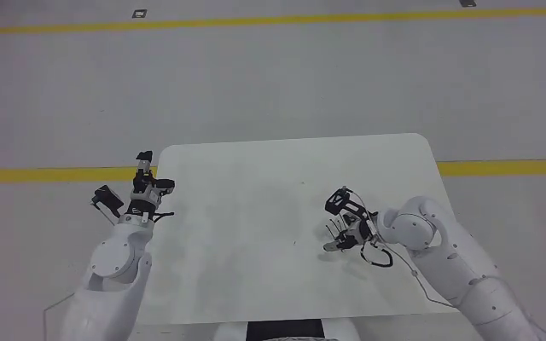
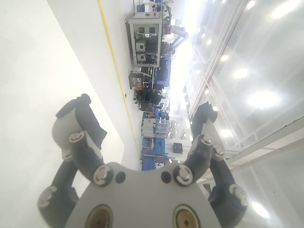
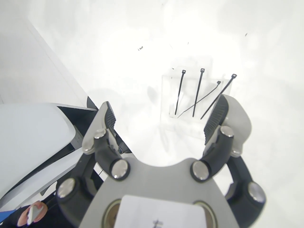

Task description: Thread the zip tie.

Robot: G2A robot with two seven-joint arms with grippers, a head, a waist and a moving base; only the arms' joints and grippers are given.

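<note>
Left gripper (image 2: 144,105) hangs by the left edge of the smooth white table (image 1: 256,170), jaws spread wide and holding nothing. Right gripper (image 3: 165,103), equally wide and empty, hovers over the near right, just short of four zip ties (image 3: 197,92). These are thin black plastic strips with square heads, leaning in a clear holder (image 3: 167,96). Two cross, so a wide grab may snag both or tip the holder.

Black plastic zip ties (image 3: 197,92), ahead of the right gripper (image 3: 165,102), sit in a seemingly clear, glossy holder (image 3: 166,96); table (image 3: 142,12) smooth, matt white.
</note>
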